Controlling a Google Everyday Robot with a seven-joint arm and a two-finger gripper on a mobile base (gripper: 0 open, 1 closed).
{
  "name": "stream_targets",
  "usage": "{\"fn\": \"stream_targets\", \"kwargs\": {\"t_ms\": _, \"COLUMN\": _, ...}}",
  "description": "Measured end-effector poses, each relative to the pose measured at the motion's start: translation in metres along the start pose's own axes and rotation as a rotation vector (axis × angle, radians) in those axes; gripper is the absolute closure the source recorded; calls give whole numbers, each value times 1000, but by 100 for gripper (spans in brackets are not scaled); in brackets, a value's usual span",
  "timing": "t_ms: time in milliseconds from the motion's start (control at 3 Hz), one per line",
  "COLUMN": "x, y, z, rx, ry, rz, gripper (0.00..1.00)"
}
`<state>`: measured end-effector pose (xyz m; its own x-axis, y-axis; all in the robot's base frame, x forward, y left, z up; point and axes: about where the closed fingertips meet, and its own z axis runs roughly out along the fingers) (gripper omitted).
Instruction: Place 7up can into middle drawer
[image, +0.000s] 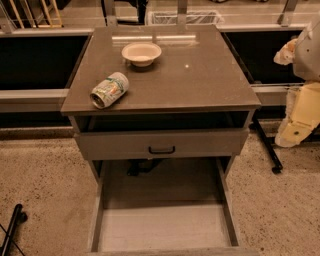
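Note:
The 7up can (109, 90) lies on its side near the front left corner of the grey cabinet top (200, 80), its silver end facing the front. The middle drawer (165, 227) is pulled out below, with a pale grey floor and nothing in it. My gripper (292, 131) hangs on the cream-and-white arm at the right edge of the view. It is beside the cabinet's right side, above the level of the top and far from the can. It holds nothing that I can see.
A cream round bowl (141, 52) stands at the back middle of the top. A shut drawer front with a black handle (161, 149) sits above the open drawer. A black stand leg (265, 145) is right of the cabinet. A black bar (12, 225) lies on the floor at lower left.

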<state>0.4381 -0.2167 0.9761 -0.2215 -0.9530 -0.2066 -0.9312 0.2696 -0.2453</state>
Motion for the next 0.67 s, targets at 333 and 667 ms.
{"fn": "stream_targets", "kwargs": {"t_ms": 333, "x": -9, "y": 1, "z": 4, "rx": -2, "ry": 1, "rz": -34, "gripper": 0}}
{"fn": "stream_targets", "kwargs": {"t_ms": 667, "x": -49, "y": 4, "z": 19, "rx": -14, "ry": 5, "rz": -177, "gripper": 0}}
